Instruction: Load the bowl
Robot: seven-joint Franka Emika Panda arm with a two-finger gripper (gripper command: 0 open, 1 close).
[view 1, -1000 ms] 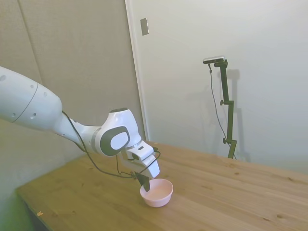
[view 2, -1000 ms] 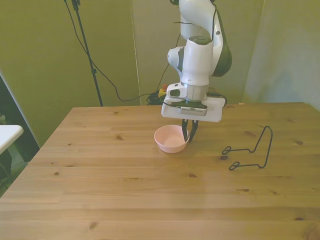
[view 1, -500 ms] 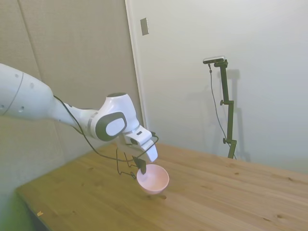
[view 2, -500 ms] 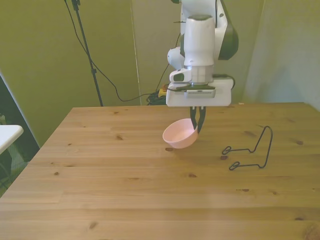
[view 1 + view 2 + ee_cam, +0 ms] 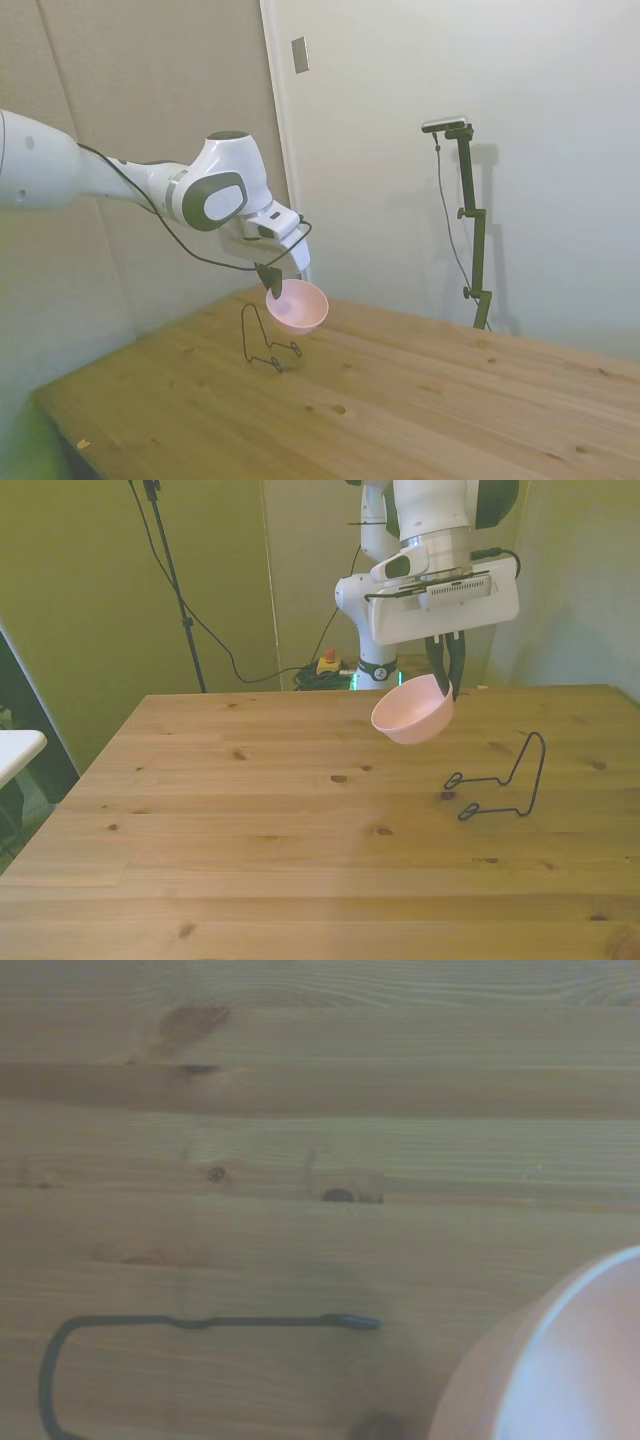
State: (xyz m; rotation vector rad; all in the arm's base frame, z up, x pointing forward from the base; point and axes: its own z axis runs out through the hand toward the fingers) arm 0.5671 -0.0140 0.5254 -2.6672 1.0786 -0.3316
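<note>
Gripper [image 5: 447, 683] is pinching the rim of the pink bowl [image 5: 412, 709], holding it tilted in the air well above the wooden table [image 5: 250, 830]. Black wire rack [image 5: 500, 780] is standing on the table toward the front view's right, below and beside the bowl, not touching it.

Pale pink bowl [image 5: 545, 1360] close up, blurred, only part of rim and outer wall showing. Wooden table [image 5: 320, 1090] beneath, knots visible. Thin black wire rack [image 5: 190, 1322] lying on planks, apart from bowl.

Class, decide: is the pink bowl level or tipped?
Tipped: the bowl hangs in the air from the gripper, its rim slanted in both room views.
</note>
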